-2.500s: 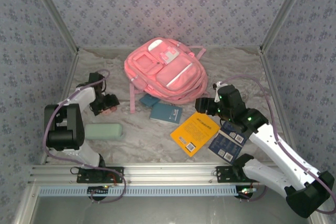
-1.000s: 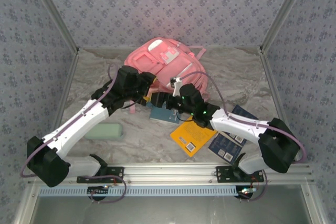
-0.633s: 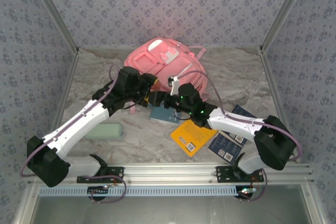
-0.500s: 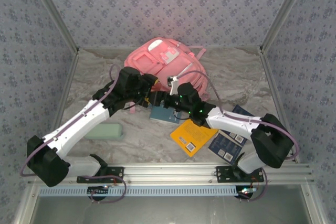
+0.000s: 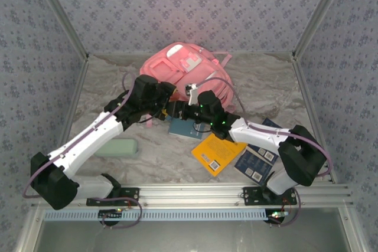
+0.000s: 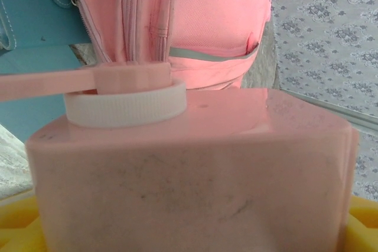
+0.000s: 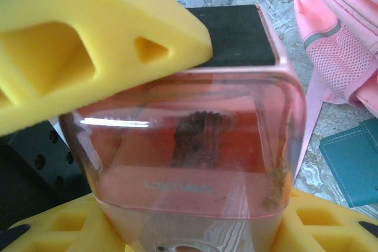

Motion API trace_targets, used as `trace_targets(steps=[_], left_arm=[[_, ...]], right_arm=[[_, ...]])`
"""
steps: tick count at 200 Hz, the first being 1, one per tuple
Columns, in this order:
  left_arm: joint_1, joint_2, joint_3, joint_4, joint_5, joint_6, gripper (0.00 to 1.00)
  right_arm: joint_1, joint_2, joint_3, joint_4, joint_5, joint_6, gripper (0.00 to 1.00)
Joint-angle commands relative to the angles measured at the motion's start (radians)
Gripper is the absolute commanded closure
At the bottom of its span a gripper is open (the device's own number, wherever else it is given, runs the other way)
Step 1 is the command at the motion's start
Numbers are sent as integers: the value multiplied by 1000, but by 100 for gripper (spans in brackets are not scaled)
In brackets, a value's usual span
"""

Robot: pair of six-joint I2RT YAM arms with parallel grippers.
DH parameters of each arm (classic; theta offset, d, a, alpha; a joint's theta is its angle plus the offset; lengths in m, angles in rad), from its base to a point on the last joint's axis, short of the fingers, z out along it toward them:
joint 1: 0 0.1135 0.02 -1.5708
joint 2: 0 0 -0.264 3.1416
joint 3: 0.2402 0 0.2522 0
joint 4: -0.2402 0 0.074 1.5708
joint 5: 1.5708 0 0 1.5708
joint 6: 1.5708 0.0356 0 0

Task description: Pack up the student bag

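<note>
The student bag (image 5: 184, 75) lies flat at the back centre, pink, with its front pockets up. Just in front of it both arms meet over a pink pencil sharpener (image 7: 189, 146) with a clear box and a white-ringed crank (image 6: 124, 101). My left gripper (image 5: 170, 106) is opening around the sharpener's wide body (image 6: 189, 169), which rests between its yellow fingers (image 6: 15, 225). My right gripper (image 7: 192, 231) has a yellow finger on each side of the clear end, with no gap showing. The bag (image 6: 207, 28) is close behind.
A teal notebook (image 5: 186, 128) lies under the grippers. A yellow book (image 5: 218, 150) and dark blue books (image 5: 258, 160) lie at front right, and a pale green case (image 5: 116, 147) at front left. Patterned walls close in the table on three sides.
The right arm has reached left to the sharpener held by the left gripper, and its fingers have narrowed around it. The left arm has risen and moved in to the centre.
</note>
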Motion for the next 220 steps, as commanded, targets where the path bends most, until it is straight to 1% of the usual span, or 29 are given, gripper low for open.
trace_targets(steps=[1, 19, 30, 47, 56, 77, 89, 97, 105, 111, 127, 135, 142, 151, 165, 183, 197, 207, 211, 220], left_arm=[[-24, -10, 52, 15, 60, 72, 14], [-24, -15, 64, -1, 39, 118, 9], [-23, -14, 68, 3, 45, 140, 7], [-24, -3, 89, -2, 62, 188, 5], [-23, 6, 115, -21, 58, 240, 5], [-16, 42, 215, -112, 16, 456, 5], [8, 83, 281, -132, 19, 662, 5], [34, 119, 318, -140, 49, 779, 6], [62, 159, 347, -118, 113, 896, 8], [75, 192, 375, -119, 137, 971, 8], [104, 312, 474, -161, 183, 1139, 11], [120, 383, 530, -184, 217, 1201, 12], [139, 457, 585, -201, 278, 1235, 15], [161, 551, 657, -211, 374, 1260, 23], [176, 686, 776, -228, 456, 1289, 33], [173, 812, 900, -227, 452, 1322, 44], [174, 906, 985, -227, 469, 1321, 45], [171, 962, 1044, -266, 482, 1326, 45], [171, 984, 1068, -274, 487, 1332, 45], [166, 1025, 1114, -291, 488, 1341, 45]], right_arm=[[-27, -47, -24, 2, 91, 20, 66], [-45, -83, -49, -22, 122, 17, 68], [-59, -105, -62, -43, 141, 17, 68], [-85, -139, -86, -97, 180, 16, 69], [-106, -166, -100, -132, 199, 16, 69], [-166, -263, -143, -238, 251, -11, 69], [-205, -334, -166, -311, 268, -43, 70], [-233, -385, -179, -368, 279, -62, 69], [-262, -433, -190, -426, 282, -77, 70], [-284, -470, -199, -465, 282, -88, 70], [-342, -574, -227, -547, 274, -108, 70], [-366, -624, -237, -577, 262, -122, 69], [-390, -661, -240, -614, 256, -132, 70], [-420, -701, -242, -658, 248, -142, 70], [-461, -748, -242, -715, 230, -150, 71], [-503, -775, -241, -759, 181, -162, 71], [-529, -775, -229, -810, 143, -178, 70], [-544, -776, -224, -848, 128, -178, 70], [-549, -777, -224, -857, 124, -209, 70], [-558, -783, -225, -875, 115, -217, 70]])
